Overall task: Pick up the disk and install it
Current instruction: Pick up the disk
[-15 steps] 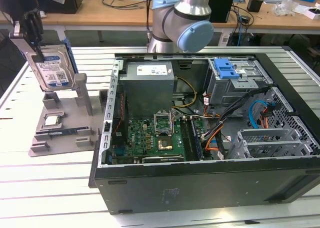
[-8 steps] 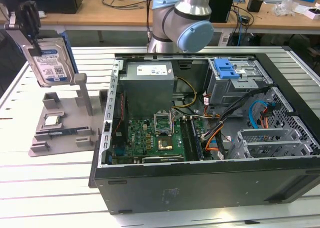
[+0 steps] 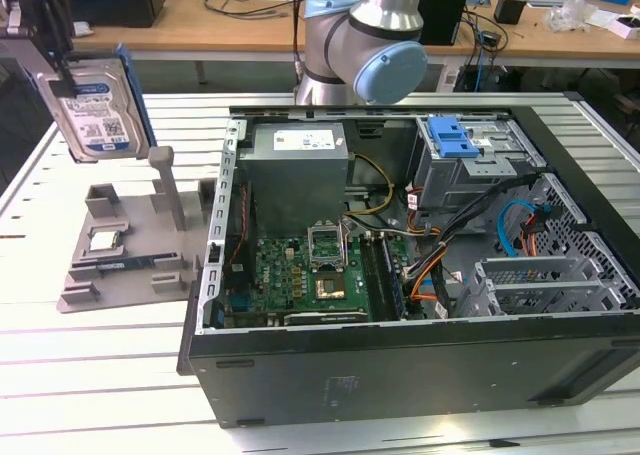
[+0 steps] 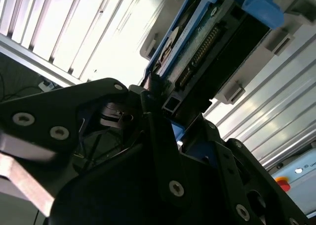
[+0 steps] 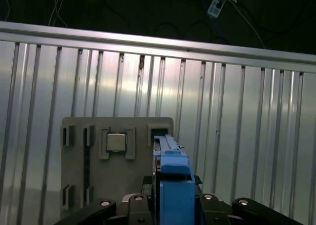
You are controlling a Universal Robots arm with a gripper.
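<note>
Gripper (image 3: pixel 52 50) clenched on one end of the disk (image 3: pixel 98 110), black fingers (image 4: pixel 153 136) pinching its blue carrier in both wrist views. Disk held upright on edge in the air, label showing in the exterior view, over the grey fixture (image 3: pixel 130 260) near the tabletop (image 3: pixel 80 375) edge at the exterior view's left, apart from it. Chip (image 5: pixel 116 141) sits in the fixture; open case (image 3: pixel 400 375) stands just beside it.
</note>
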